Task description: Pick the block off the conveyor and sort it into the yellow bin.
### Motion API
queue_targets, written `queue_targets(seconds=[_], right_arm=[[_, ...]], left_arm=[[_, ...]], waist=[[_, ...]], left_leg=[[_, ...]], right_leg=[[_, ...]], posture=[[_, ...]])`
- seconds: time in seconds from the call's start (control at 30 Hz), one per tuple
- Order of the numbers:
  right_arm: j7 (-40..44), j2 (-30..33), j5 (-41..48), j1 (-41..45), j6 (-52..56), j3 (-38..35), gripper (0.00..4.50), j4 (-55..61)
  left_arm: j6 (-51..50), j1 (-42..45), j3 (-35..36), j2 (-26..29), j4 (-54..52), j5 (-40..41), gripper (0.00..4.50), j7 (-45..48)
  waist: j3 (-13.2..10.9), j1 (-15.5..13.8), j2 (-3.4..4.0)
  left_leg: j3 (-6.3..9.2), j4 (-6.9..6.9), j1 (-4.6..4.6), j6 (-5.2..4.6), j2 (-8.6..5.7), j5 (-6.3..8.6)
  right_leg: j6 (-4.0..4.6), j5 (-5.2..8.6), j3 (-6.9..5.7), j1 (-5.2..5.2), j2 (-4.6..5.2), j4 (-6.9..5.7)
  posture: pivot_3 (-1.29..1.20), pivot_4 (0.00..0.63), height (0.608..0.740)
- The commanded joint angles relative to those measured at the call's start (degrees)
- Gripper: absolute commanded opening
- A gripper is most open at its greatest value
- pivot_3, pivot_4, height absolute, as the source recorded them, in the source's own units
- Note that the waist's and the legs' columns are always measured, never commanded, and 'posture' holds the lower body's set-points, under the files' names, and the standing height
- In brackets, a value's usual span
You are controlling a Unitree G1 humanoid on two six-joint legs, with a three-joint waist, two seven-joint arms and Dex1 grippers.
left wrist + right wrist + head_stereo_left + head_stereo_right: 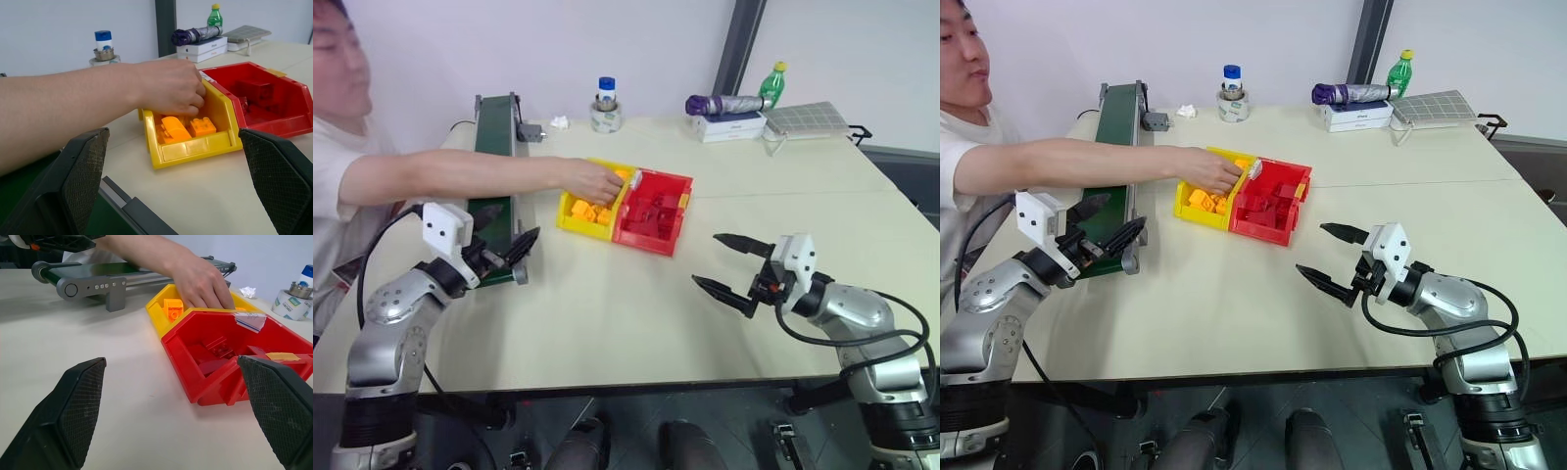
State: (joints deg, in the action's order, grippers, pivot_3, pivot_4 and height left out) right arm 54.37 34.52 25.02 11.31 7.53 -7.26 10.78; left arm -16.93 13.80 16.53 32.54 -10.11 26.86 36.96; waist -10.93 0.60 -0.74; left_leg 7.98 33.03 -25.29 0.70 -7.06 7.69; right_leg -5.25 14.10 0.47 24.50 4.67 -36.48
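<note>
Two joined bins sit mid-table, centre of the head view: one yellow bin [570,221] on the left, one red bin [651,235] on the right, walls touching. The yellow bin holds several orange-yellow blocks [180,129]; at least three show in the left wrist view, the exact count hidden by a person's hand [594,180]. The hand reaches in from the left of the frame and rests in the far part of the yellow bin, fingers curled down among the blocks. Whether it holds one, cannot tell. The red bin holds a heap of dark red bricks [214,354], not countable.

One conveyor [495,125] runs along the left of the frame, from upper left down toward the left gripper [505,251]. No block seen on its visible belt.

Two grippers. Left gripper hovers over the near end of the conveyor, jaws spread wide, nothing between them. Right gripper [730,268] hovers above bare table at lower right, well apart from the bins, jaws spread wide and empty.

Far edge of the table [636,323]: one blue-capped jar [606,105], one green bottle [771,85], one folded umbrella [724,103] lying on a white box [732,126].
</note>
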Motion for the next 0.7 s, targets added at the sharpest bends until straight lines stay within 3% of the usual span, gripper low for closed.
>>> queue_targets(seconds=[0.03,0.7], right_arm=[[-0.24,0.01,0.81,0.53,-0.91,-0.89,4.5,1.26],[0.02,0.42,0.13,1.22,-1.13,-0.48,4.5,0.5]], left_arm=[[1.31,0.81,0.71,0.14,-1.3,0.08,4.43,-0.34],[2.45,0.85,0.45,-0.68,-0.73,-0.3,4.43,-0.89]], waist=[[0.0,0.0,0.0],[0.0,-0.01,0.0]], left_leg=[[0.0,0.0,0.0,0.0,0.0,0.0],[-0.01,0.0,0.01,0.0,0.0,0.0]], right_leg=[[0.0,0.0,0.0,0.0,0.0,0.0],[0.0,-0.01,0.0,-0.01,-0.01,0.0]], posture=[[0.0,0.15,0.74],[0.0,0.15,0.74]])
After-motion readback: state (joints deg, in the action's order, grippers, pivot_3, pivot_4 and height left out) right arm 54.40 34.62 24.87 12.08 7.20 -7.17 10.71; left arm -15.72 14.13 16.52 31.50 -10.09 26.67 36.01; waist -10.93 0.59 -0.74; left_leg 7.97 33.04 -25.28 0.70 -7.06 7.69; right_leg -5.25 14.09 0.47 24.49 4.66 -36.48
